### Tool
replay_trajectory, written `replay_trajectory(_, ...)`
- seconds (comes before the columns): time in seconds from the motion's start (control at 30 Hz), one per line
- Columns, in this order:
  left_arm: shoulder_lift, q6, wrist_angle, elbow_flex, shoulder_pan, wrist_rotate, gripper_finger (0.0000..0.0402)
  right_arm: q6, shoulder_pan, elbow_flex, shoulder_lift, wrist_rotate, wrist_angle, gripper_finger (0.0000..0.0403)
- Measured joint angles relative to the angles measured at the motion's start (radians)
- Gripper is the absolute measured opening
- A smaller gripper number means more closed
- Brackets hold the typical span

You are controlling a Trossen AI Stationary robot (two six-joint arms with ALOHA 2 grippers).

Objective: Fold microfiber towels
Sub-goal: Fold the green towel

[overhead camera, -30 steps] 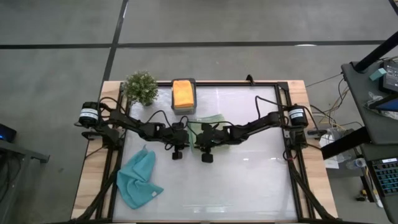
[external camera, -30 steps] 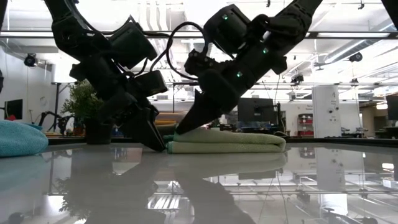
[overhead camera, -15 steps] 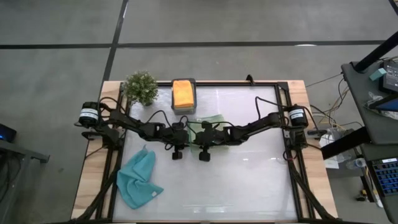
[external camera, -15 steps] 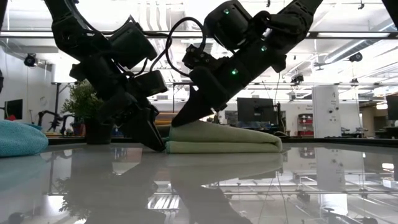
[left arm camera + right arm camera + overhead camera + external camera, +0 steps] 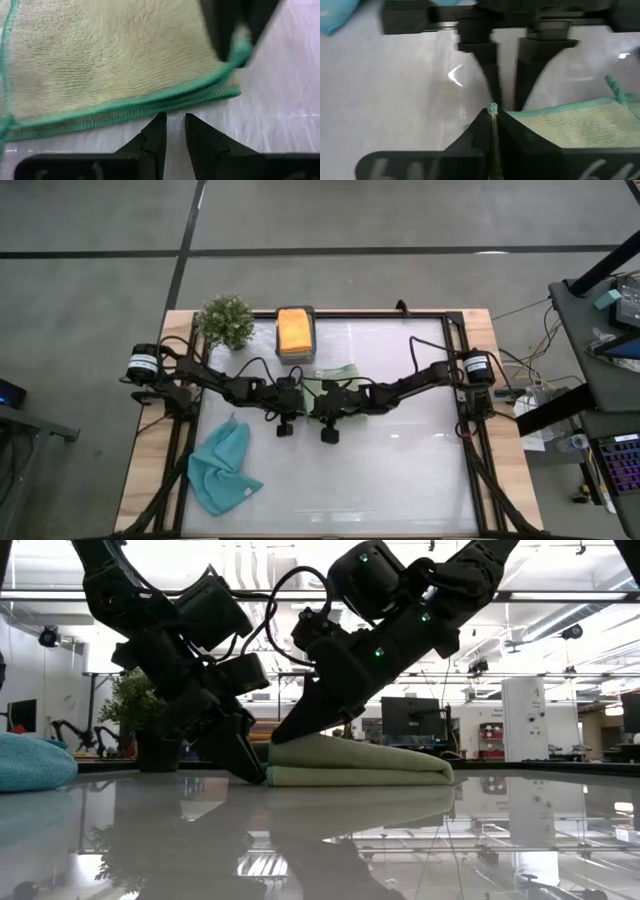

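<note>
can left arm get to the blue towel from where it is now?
Probably yes. The crumpled blue towel lies on the left arm's side of the table, with bare surface between it and the left gripper, which holds nothing. The right gripper, pinching the green towel, isn't in the way.

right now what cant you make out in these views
- Sage green towel, high view: mostly under both arms, so its fold outline is unclear.
- Left tool, left wrist view: fingers slightly apart beside the hem; contact unclear.
- Orange towel: too small to judge its folds.
- Blue towel, low view: cut off by the edge.
</note>
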Motion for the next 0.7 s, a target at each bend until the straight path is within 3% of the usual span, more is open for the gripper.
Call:
replay_trajectory(0.1,-0.002,0.000,-0.002,0.000,0.000,0.000,0.0054,0.009,0.001,0.000,0.000,-0.008,-0.002,0.0026)
replay_trajectory(0.27,-0.016,0.000,-0.027,0.000,-0.001,0.001,0.0054,0.024,-0.001,0.000,0.000,-0.006,-0.003,0.0083)
replay_trajectory(0.47,-0.076,-0.002,-0.172,0.012,-0.001,0.001,0.0054,-0.021,0.000,0.001,-0.027,-0.007,-0.030,0.0145)
replay_trajectory(0.7,-0.153,-0.003,-0.201,0.017,0.001,0.001,0.0054,-0.100,-0.007,-0.009,-0.133,0.005,-0.139,0.0165)
